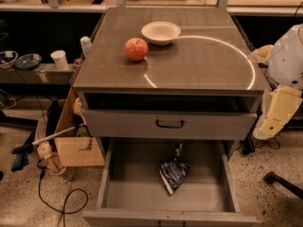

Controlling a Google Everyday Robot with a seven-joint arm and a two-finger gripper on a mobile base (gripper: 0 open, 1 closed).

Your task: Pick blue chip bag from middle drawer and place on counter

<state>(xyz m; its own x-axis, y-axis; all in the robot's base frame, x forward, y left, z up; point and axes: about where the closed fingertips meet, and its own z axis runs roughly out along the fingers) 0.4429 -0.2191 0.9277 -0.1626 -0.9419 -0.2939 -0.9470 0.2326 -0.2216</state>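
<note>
The blue chip bag [173,172] lies crumpled on the floor of the open middle drawer [132,193], right of centre and toward the back. The drawer is pulled out at the bottom of the view. The counter [208,60] is the cabinet's grey-brown top with a pale arc across it. My arm hangs at the right edge, beside the cabinet, and the gripper [273,122] is its cream-coloured end, level with the upper drawer front. It is well apart from the bag and nothing shows in it.
A red apple [136,49] and a white bowl [161,32] stand on the counter's back left. A shut drawer front with a black handle [170,124] sits above the open drawer. A cardboard box [78,148] and a cable [64,205] lie on the floor at left.
</note>
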